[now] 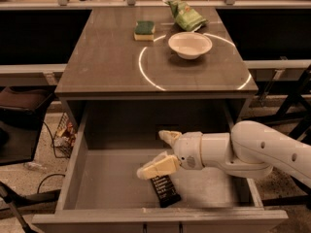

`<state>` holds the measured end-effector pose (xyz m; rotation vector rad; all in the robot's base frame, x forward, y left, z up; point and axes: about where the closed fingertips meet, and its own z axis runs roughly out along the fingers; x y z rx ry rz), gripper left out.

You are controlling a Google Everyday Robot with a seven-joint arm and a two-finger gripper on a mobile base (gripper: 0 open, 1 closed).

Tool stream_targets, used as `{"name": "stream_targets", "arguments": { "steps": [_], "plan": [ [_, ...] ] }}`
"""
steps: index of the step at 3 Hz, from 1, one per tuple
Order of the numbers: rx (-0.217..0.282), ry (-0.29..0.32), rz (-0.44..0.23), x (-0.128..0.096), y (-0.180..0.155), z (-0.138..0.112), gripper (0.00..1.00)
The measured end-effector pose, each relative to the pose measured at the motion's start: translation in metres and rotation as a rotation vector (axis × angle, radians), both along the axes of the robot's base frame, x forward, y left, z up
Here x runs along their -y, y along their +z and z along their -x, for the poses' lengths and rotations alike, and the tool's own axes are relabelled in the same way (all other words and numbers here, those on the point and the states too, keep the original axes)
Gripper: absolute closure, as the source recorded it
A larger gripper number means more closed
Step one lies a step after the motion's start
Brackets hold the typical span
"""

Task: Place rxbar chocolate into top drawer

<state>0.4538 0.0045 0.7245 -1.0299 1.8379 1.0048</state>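
Observation:
The rxbar chocolate (165,190), a flat black bar with white lettering, lies on the floor of the open top drawer (97,188), near its front edge. My gripper (154,153) reaches in from the right and hovers just above the bar, inside the drawer. Its two cream fingers (158,167) are spread apart and hold nothing. The lower finger sits just above the bar's far end.
On the grey table top (107,67) stand a white bowl (190,44), a green and yellow sponge (144,30) and a green crinkled chip bag (186,16). A dark chair (19,120) and cables are on the left.

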Motion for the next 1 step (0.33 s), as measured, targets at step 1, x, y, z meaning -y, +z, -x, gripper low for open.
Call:
{"name": "stream_targets", "arguments": {
  "steps": [1],
  "plan": [
    [0.000,0.000,0.000,-0.0001,0.0000,0.0000,0.00]
  ]
}}
